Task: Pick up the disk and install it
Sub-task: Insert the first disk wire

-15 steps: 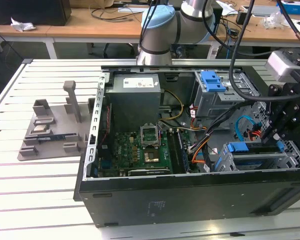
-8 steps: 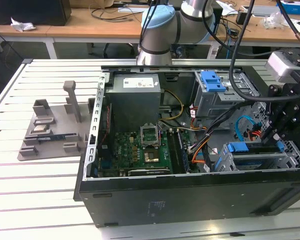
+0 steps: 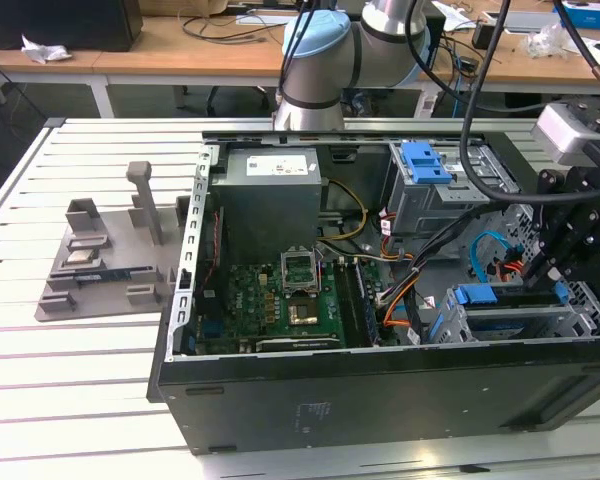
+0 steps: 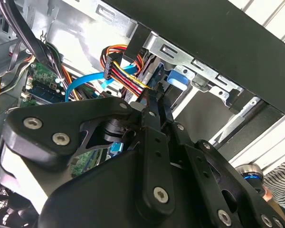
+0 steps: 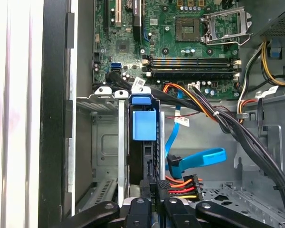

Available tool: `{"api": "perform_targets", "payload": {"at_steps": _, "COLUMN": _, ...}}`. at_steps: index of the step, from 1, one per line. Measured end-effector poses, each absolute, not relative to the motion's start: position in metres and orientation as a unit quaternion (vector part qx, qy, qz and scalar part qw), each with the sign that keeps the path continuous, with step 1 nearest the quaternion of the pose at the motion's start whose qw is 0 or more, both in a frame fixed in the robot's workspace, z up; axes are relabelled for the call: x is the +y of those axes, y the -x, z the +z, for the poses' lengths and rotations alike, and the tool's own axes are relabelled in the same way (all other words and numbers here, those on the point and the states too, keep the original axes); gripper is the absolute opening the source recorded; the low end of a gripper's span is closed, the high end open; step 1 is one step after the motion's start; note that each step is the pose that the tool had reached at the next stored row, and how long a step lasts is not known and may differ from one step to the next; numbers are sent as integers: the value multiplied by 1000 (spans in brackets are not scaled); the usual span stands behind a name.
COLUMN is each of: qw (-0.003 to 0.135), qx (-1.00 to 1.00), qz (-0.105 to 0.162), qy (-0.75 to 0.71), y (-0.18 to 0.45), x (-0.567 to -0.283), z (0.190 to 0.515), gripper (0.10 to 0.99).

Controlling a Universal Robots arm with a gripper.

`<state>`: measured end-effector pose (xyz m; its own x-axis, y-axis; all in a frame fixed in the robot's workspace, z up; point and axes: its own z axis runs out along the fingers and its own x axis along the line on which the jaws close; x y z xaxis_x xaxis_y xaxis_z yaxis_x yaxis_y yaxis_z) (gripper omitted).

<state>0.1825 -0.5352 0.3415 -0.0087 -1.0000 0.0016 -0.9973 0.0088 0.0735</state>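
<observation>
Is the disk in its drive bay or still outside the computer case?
In. The silver disk with blue carrier bracket stands on edge within the metal drive cage, the gripper at its end.

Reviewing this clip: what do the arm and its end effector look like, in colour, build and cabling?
The arm has silver tube segments with pale blue joint caps and black cables draped alongside. The end effector is matte black, built of flat linkage bars pinned with silver screws, tapering to two narrow fingers. A grey-white camera block sits above it.

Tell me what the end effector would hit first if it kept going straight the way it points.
Probably the disk standing in its drive cage; the end effector points along its edge, though depth is unclear.
</observation>
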Motion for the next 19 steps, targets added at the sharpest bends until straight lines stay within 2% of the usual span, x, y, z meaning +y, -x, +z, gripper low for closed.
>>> {"api": "perform_targets", "payload": {"at_steps": 19, "qw": 26, "qx": -710, "qz": -26, "qy": -703, "y": -181, "x": -535, "z": 336, "gripper": 169}}
